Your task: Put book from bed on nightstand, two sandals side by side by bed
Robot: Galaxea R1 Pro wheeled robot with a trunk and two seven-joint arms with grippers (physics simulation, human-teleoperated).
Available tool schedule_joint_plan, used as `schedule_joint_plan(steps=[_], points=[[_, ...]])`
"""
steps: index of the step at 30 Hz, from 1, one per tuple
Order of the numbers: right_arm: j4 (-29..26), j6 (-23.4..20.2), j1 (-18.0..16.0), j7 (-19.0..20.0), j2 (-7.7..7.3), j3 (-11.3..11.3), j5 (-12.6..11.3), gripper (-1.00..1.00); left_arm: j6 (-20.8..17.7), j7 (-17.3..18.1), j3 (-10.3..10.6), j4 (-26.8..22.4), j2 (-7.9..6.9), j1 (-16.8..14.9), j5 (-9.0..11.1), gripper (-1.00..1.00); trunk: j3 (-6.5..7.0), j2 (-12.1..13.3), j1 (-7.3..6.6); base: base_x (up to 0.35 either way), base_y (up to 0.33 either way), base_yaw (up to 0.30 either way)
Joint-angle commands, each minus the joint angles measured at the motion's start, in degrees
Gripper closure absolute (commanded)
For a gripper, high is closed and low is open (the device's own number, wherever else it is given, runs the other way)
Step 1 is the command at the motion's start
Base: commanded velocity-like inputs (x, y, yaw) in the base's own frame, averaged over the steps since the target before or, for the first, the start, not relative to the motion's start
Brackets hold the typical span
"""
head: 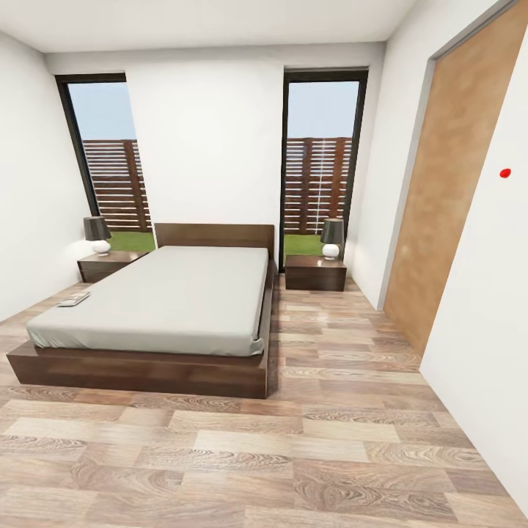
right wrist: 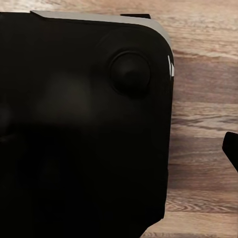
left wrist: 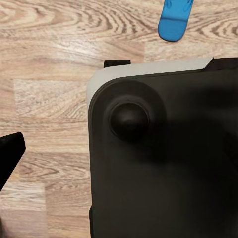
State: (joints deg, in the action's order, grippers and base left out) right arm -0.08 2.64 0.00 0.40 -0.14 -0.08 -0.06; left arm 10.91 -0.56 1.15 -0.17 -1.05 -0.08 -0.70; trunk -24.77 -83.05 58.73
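Head view: the bed (head: 176,308) stands at the room's left, headboard against the far white wall between two tall dark-framed windows (head: 323,169). The book (head: 74,298) lies flat on the grey mattress at its left edge, nearer the foot end. A nightstand (head: 315,273) sits just right of the headboard, a second nightstand (head: 110,264) just left of it; each carries a small lamp (head: 331,238). Bare wood floor (head: 293,455) fills the foreground, and a brown door (head: 455,176) is set in the right wall.

Left wrist view: a dark rounded body (left wrist: 163,158) of the robot hangs over the floor. Part of one blue sandal (left wrist: 174,22) lies on the planks beyond it. A black tip (left wrist: 10,153) shows at the edge; whether this gripper is wide or narrow cannot be told.

Right wrist view: the same kind of dark body (right wrist: 84,124) over floorboards, with a black tip (right wrist: 231,148) at the edge. This gripper's state cannot be told either.
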Motion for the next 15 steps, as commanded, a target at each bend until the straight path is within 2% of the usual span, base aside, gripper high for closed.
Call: schedule_joint_plan(steps=[1, 15], points=[[-0.01, 0.17, 0.0, 0.04, 0.02, -0.02, -0.02, -1.0, 0.13, -0.06, 0.13, 0.0, 0.0, -0.01, -0.08, -1.0, -0.04, -0.02, 0.0, 0.0, 0.0, 0.0], [-0.01, 0.16, 0.0, 0.01, -0.17, -0.12, -0.03, -1.0, -0.11, 0.08, 0.11, 0.0, 0.0, -0.01, -0.07, -1.0, -0.04, -0.02, 0.0, 0.0, 0.0, 0.0]])
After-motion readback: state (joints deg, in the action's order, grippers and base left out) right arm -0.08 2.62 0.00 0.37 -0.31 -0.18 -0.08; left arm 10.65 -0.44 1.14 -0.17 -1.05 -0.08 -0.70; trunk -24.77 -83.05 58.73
